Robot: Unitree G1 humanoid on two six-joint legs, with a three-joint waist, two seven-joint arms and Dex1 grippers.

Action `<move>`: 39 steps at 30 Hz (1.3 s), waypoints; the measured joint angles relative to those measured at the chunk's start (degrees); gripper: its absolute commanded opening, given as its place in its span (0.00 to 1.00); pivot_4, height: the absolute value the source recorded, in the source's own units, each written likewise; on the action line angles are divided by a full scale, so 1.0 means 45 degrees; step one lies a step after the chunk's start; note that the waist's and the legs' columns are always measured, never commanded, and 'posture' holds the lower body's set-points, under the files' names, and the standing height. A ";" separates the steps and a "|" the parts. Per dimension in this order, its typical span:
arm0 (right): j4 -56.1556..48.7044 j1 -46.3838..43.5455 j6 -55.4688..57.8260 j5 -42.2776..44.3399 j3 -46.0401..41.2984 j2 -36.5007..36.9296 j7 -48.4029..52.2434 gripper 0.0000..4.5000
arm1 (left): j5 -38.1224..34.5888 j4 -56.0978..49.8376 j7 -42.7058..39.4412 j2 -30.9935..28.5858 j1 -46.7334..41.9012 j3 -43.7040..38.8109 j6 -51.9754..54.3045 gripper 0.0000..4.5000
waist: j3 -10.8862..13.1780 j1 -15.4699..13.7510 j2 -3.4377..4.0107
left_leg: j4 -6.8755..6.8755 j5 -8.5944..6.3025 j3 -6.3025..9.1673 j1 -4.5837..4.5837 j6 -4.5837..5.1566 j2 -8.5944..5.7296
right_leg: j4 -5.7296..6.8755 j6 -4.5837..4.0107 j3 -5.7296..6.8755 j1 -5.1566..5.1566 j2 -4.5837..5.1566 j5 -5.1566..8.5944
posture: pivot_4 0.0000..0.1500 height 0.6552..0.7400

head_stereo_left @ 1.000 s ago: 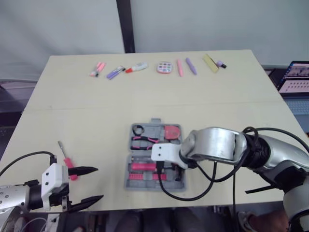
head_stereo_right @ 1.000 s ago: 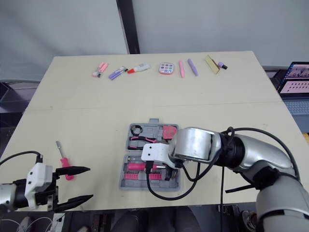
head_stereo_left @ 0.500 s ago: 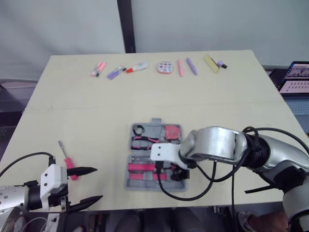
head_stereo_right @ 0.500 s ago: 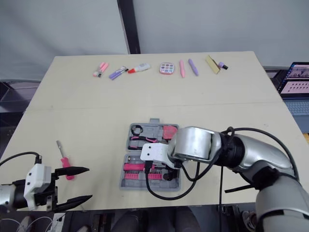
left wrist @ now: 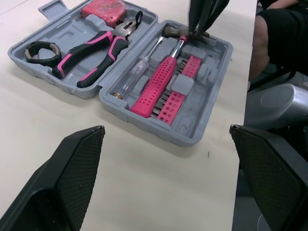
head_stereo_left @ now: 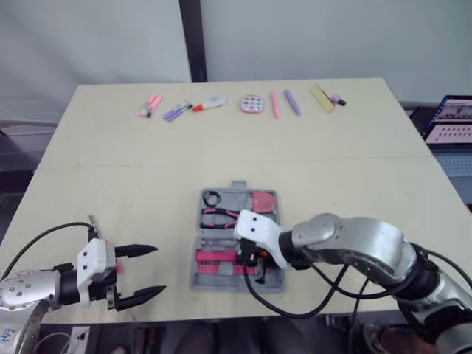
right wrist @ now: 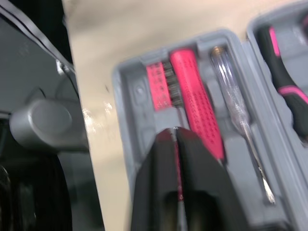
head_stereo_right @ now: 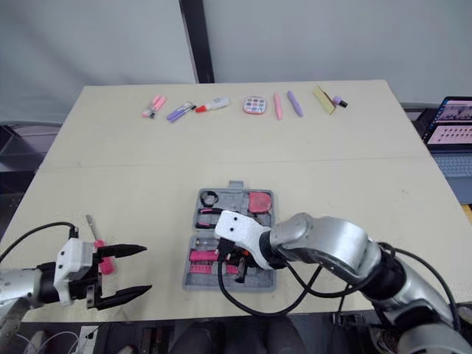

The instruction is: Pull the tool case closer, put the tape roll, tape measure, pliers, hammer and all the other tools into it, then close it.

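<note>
While the gray tool case (head_stereo_left: pixel 198 282) lies open on the counter (head_stereo_left: pixel 332 169), close to the front edge, most of the tools sit inside it. The far half holds the black tape roll (left wrist: pixel 40 51), the pink and black pliers (left wrist: pixel 91 53) and the red tape measure (left wrist: pixel 103 10). The near half holds the hammer (left wrist: pixel 161 79) with its pink handle, a see-through screwdriver (left wrist: pixel 137 72) just beside it, and a pink strip of bits (left wrist: pixel 178 94). The right gripper (left wrist: pixel 198 30) is clenched, its two fingers pressed together, and its tips are raised above the tools in the near half. One pink screwdriver (head_stereo_right: pixel 99 243) lies out on the counter, well apart from the case. The left gripper (head_stereo_left: pixel 158 270) is just beside it, fingers spread wide and holding nothing.
</note>
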State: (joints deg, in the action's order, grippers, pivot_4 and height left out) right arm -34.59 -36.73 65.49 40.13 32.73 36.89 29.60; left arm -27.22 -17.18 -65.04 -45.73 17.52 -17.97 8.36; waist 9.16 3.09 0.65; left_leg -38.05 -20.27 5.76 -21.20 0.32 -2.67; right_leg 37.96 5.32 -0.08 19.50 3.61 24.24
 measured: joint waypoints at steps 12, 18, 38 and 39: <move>0.4031 0.1669 -0.6548 -0.3718 0.0603 -0.0965 0.3428 0.01 | 0.0133 0.0000 0.0456 0.0149 -0.0454 0.0582 0.0084 1.00 | -0.0001 -0.0015 -0.0002 | -0.0007 0.0000 0.0003 0.0004 0.0000 -0.0001 | 0.0004 0.0000 -0.0002 -0.0005 -0.0002 0.0000 | 1.00 0.92; 0.4913 0.1897 -0.7619 -0.4627 0.0583 -0.1020 0.4421 0.01 | 0.0127 -0.0015 0.0515 0.0139 -0.0405 0.0571 0.0129 1.00 | -0.0001 -0.0022 -0.0002 | -0.0007 0.0000 0.0003 0.0004 -0.0001 -0.0001 | 0.0006 0.0000 -0.0002 -0.0002 -0.0003 0.0000 | 1.00 0.92; 0.6339 0.1971 -0.8190 -0.6380 -0.0058 -0.1445 0.5225 0.01 | 0.0108 -0.0043 0.0370 0.0038 -0.0336 0.0509 0.0197 1.00 | -0.0001 -0.0026 -0.0002 | -0.0009 0.0000 0.0005 0.0005 -0.0001 -0.0002 | 0.0009 0.0000 -0.0003 -0.0001 -0.0005 0.0000 | 1.00 0.92; 0.6344 0.1972 -0.8211 -0.6419 -0.0064 -0.1445 0.5260 0.01 | 0.0109 -0.0036 0.0362 0.0038 -0.0336 0.0509 0.0194 1.00 | -0.0001 -0.0026 -0.0002 | -0.0008 0.0000 0.0005 0.0004 -0.0001 -0.0002 | 0.0008 0.0000 -0.0003 -0.0001 -0.0005 0.0000 | 1.00 0.92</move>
State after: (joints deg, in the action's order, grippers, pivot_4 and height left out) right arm -6.04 -27.86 28.54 11.24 32.44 30.38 53.27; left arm -26.73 -17.34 -63.41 -45.56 16.01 -15.68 9.23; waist 9.15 2.98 0.64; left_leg -38.08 -20.27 5.78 -21.18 0.31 -2.68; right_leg 38.00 5.31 -0.09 19.50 3.59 24.24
